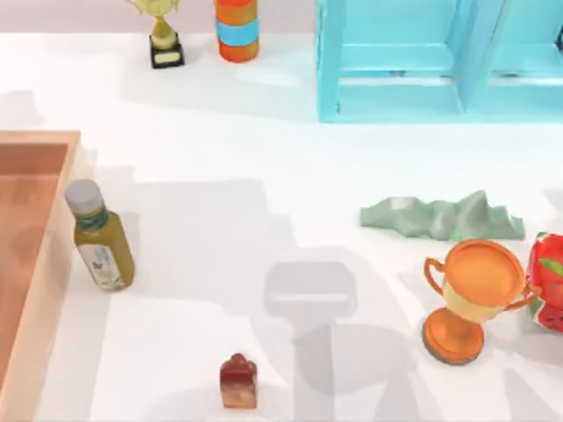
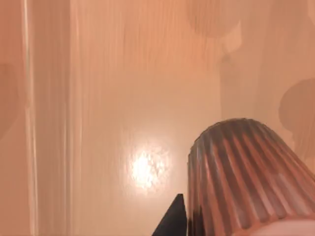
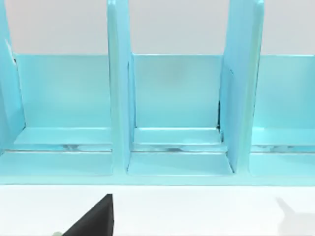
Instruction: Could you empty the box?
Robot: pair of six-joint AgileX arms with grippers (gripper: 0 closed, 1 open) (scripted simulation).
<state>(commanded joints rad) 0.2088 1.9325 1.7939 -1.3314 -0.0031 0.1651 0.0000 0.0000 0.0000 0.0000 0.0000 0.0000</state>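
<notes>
The box (image 1: 35, 290) is a shallow orange-tan wooden bin at the table's left edge, partly cut off in the top view. Its glossy floor (image 2: 123, 123) lies close beneath the left wrist camera. A ribbed, brownish round object (image 2: 246, 182) stands over that floor. A black part of my left gripper (image 2: 170, 223) is right beside it, and whether they touch is unclear. A black part of my right gripper (image 3: 96, 219) is above the white table, facing the turquoise shelf unit (image 3: 172, 113).
An olive bottle with a grey cap (image 1: 101, 237) lies on the table just right of the box wall. Also on the table: a small brown block (image 1: 238, 382), an orange trophy (image 1: 471, 299), a green crumpled shape (image 1: 440, 217), a red object (image 1: 550, 281), the turquoise shelf unit (image 1: 440, 61), a gold trophy (image 1: 163, 35) and an orange-and-blue can (image 1: 237, 28).
</notes>
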